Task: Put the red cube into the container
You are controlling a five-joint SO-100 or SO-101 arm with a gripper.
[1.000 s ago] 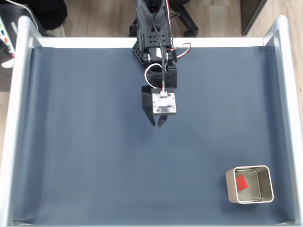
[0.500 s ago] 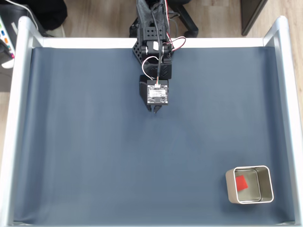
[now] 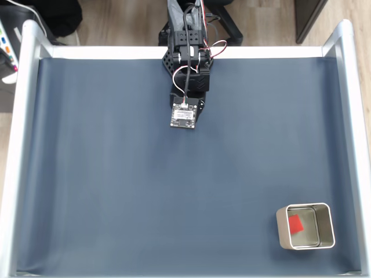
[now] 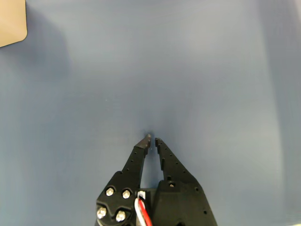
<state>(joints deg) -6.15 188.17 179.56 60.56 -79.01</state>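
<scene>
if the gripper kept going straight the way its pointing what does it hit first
Most likely just the bare blue mat. In the wrist view the gripper, fingertips nearly together, points at open mat. The container sits off at the top left corner, well out of that line. Depth is hard to judge.

The small bright red cube (image 3: 296,224) lies inside the small square metal tin (image 3: 326,227) with rounded corners. The tin is pale beige and silver, with a thin light rim. It stands upright and open at the top, on the dark blue mat, far over to the right and close to the bottom edge in the fixed view. The cube sits on the tin's floor, toward the left side, close to the left wall. It is much smaller than the tin. In the wrist view, a pale beige corner (image 4: 11,21) shows at the top left.
</scene>
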